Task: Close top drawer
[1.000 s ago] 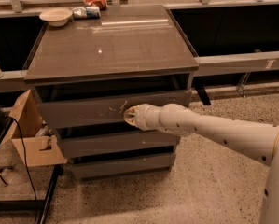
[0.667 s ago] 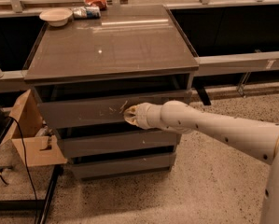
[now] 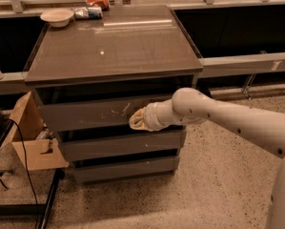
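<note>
The top drawer (image 3: 85, 114) is the uppermost grey front of the cabinet, with pale scratches near its middle. It stands slightly out from the cabinet, a dark gap showing above it under the tabletop. My gripper (image 3: 136, 120) is at the end of the white arm reaching in from the right. Its tip is just off the drawer front, right of and below the scratches.
Two plain grey drawer fronts (image 3: 123, 146) sit below. On the cabinet top (image 3: 108, 46) at the back are a white bowl (image 3: 56, 16) and snack packets (image 3: 88, 11). A cardboard box (image 3: 30, 137) and a black cable stand at the left, on speckled floor.
The arm has drawn back slightly from the drawer front, to the right; the drawer front has not moved.
</note>
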`<control>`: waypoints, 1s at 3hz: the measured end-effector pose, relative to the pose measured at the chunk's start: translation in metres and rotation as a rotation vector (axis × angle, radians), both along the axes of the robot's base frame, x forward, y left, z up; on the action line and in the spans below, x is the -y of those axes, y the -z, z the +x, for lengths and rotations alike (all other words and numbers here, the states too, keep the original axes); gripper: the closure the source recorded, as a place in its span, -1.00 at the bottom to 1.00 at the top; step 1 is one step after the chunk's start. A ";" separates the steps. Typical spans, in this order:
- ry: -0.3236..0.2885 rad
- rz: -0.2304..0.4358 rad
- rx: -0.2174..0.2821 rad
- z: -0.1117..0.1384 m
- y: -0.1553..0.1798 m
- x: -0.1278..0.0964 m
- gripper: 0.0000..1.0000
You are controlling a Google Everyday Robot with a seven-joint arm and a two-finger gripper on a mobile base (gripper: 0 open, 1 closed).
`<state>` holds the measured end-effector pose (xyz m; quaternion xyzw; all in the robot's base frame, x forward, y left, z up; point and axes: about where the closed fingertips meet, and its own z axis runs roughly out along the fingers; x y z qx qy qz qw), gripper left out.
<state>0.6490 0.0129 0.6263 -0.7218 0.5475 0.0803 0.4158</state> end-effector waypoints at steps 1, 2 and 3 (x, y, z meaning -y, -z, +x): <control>-0.025 0.001 -0.118 -0.028 0.003 0.011 1.00; -0.012 0.011 -0.246 -0.059 0.013 0.025 0.95; -0.012 0.011 -0.246 -0.059 0.013 0.025 0.46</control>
